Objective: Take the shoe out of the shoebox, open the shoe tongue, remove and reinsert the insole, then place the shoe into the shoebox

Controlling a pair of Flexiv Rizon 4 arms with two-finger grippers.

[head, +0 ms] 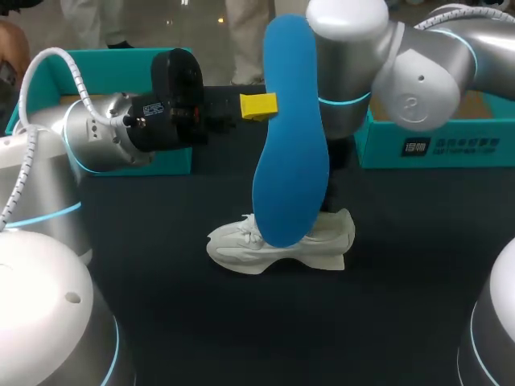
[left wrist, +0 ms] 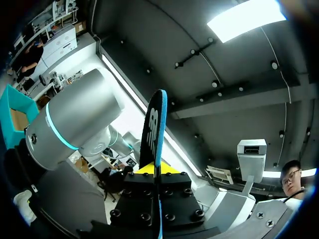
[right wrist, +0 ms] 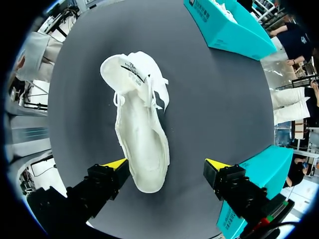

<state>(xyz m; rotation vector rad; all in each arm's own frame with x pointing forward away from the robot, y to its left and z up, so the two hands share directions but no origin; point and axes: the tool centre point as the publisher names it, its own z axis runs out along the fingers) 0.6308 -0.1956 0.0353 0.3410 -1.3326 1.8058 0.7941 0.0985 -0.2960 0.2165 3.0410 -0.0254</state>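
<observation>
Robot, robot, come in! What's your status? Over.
Left gripper shut on flat blue insole, held upright. Right gripper open above white lace-up sneaker on dark table. Teal cardboard shoeboxes off to the sides, nothing blocking.

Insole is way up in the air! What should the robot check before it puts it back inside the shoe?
1. Left tool shut on the blue insole: ok, a finger presses each side.
2. Shoe out of the box, standing on its sole on the table: ok.
3. Right tool open, ready to steady the shoe: ok. It hangs above the shoe and grips nothing.
4. Shoe held steady: not ok, nothing holds it.
5. Tongue pulled wide open: cannot tell.
6. Insole lined up over the shoe's opening: cannot tell. From the head view its lower end hides the shoe's middle.
</observation>
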